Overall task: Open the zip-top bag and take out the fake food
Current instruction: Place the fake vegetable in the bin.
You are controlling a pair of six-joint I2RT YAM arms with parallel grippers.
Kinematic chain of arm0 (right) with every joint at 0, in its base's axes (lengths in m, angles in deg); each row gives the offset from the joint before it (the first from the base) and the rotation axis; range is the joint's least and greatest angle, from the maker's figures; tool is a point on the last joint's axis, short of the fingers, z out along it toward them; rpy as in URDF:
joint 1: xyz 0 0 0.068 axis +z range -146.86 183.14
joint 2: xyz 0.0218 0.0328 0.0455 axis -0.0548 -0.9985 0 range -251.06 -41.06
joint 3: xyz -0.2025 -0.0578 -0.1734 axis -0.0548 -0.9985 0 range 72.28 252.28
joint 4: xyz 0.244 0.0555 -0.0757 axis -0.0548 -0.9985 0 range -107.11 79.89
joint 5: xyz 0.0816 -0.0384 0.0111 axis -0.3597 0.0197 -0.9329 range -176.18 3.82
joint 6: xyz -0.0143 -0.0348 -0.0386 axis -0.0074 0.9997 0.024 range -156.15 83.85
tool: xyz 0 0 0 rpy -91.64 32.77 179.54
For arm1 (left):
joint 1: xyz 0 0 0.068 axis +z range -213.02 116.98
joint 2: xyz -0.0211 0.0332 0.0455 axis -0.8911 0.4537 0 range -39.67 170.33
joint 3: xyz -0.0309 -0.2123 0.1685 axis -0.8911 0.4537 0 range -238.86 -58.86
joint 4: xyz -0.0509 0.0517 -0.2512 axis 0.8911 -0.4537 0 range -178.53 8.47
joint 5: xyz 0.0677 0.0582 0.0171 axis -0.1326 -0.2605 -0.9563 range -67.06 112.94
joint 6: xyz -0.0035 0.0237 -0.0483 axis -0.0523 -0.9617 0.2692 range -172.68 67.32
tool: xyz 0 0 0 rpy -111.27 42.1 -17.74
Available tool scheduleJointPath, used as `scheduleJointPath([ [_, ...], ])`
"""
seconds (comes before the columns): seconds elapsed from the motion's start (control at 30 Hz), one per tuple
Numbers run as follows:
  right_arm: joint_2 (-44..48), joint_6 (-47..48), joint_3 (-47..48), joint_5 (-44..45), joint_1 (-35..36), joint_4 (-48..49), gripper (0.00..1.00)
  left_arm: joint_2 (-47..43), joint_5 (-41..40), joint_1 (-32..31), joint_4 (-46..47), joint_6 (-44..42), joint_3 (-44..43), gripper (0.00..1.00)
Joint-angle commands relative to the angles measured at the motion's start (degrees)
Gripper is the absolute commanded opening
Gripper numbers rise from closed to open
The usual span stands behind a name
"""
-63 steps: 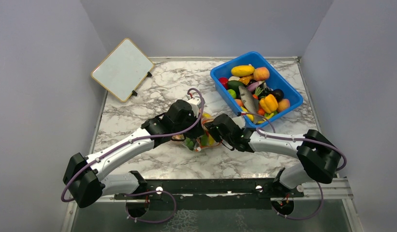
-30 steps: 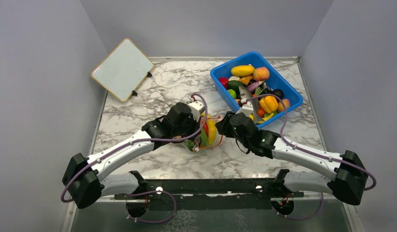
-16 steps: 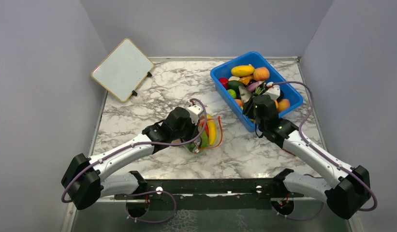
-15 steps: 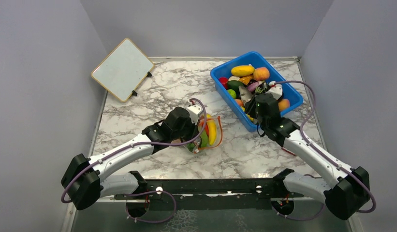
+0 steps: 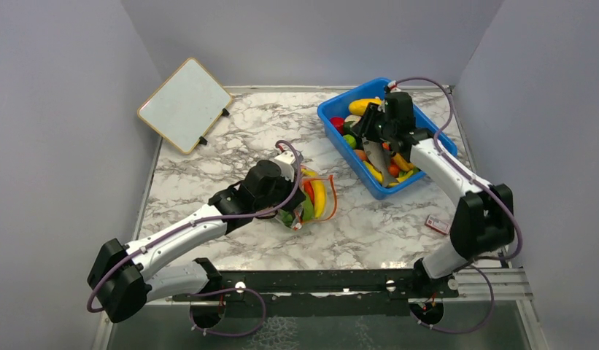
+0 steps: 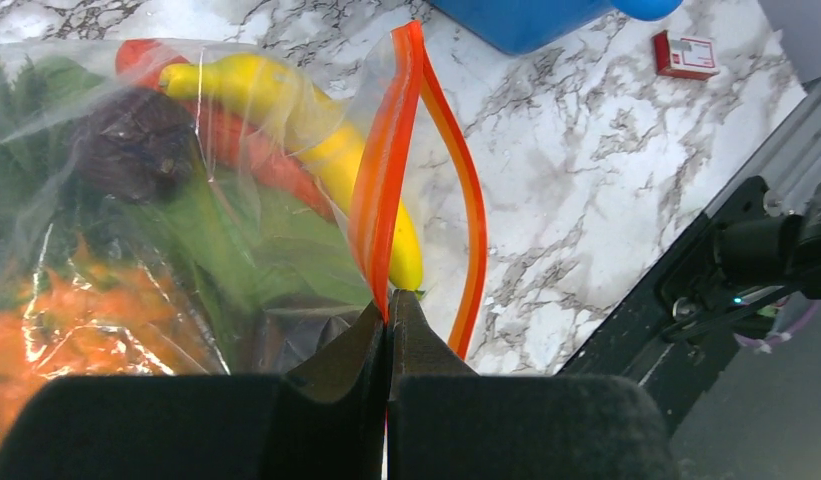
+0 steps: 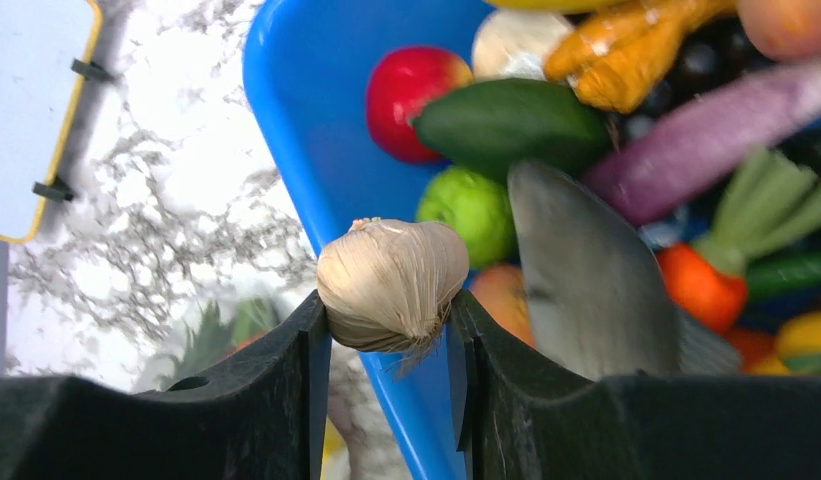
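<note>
Two grippers are at work. The left gripper is pinched tight on one half of the red-orange zip strip of the zip-top bag, which lies near the middle of the desk. The strip's two halves stand apart, so the mouth gapes. A yellow banana and green leaves show through the clear plastic. The right gripper grips a pale garlic bulb above the blue bin, which sits full of toy food at the desk's far right corner.
</note>
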Motion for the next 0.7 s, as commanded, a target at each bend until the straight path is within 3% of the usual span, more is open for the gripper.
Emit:
scheduleJointPath([
  [0.0, -9.66, 0.99, 9.84, -4.75, -0.32, 0.97, 0.20, -1.79, 2.68, -0.22, 2.51, 4.55, 0.99, 0.00],
  [0.1, -17.42, 0.81, 16.37, -7.61, -0.42, -0.10, 0.21, -3.05, 2.59, -0.24, 2.13, 5.29, 1.70, 0.00],
  [0.27, -28.78, 2.19, 28.90, -18.03, -0.60, -6.08, 0.33, -2.66, 4.24, -0.20, 0.33, 4.21, 1.31, 0.00],
  [0.33, -30.97, 3.30, 32.02, -20.51, -0.69, -7.34, 0.42, -2.23, 4.82, -0.24, -0.08, 4.19, 1.23, 0.00],
  [0.47, -31.01, 4.92, 34.21, -17.44, -0.93, -10.06, 0.62, -3.04, 4.82, -0.24, -0.17, 4.92, 1.53, 0.00],
  [0.67, -24.65, 6.38, 29.58, -14.97, -1.65, -8.74, 0.67, -3.57, 3.80, -0.20, -0.78, 4.54, 2.12, 0.00],
])
